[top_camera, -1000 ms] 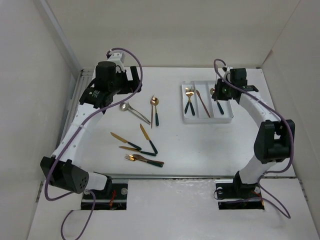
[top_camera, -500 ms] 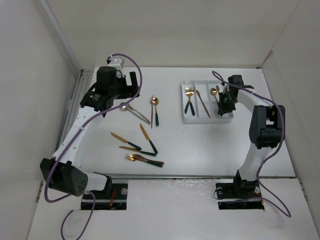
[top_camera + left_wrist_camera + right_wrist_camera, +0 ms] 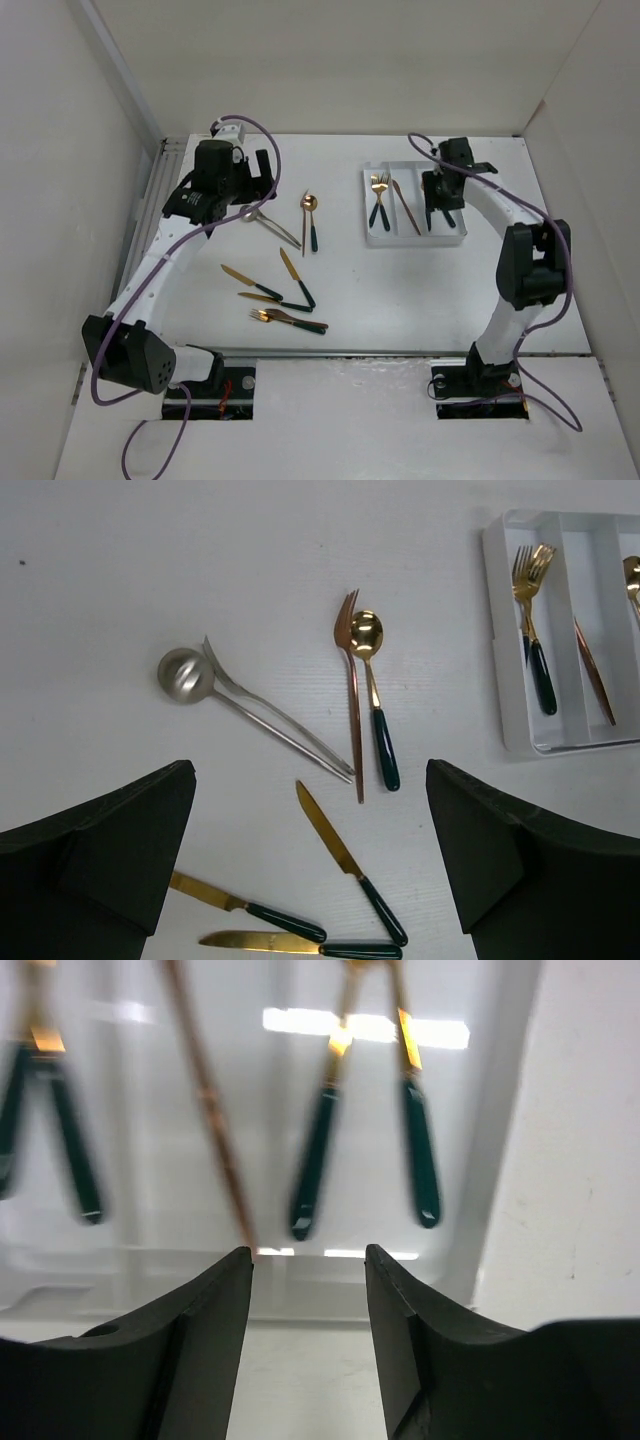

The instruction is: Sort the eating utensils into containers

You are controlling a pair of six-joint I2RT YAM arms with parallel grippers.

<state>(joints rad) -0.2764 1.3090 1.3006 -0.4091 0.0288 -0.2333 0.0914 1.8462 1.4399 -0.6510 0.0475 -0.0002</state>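
Observation:
Loose utensils lie on the table left of centre: a silver spoon and silver fork, a copper fork, a gold green-handled spoon, three gold knives and forks nearest the arms. The white three-compartment tray holds green-handled forks on the left, a copper piece in the middle, and two green-handled pieces on the right. My left gripper is open and empty above the loose utensils. My right gripper is open and empty over the tray's near end.
White walls enclose the table on the left, back and right. A metal rail runs along the left edge. The tray's near wall lies just beyond my right fingertips.
My right wrist has swung and turned over the tray's right compartment, and its elbow has shifted. My left gripper has drifted slightly. No utensil on the table has moved.

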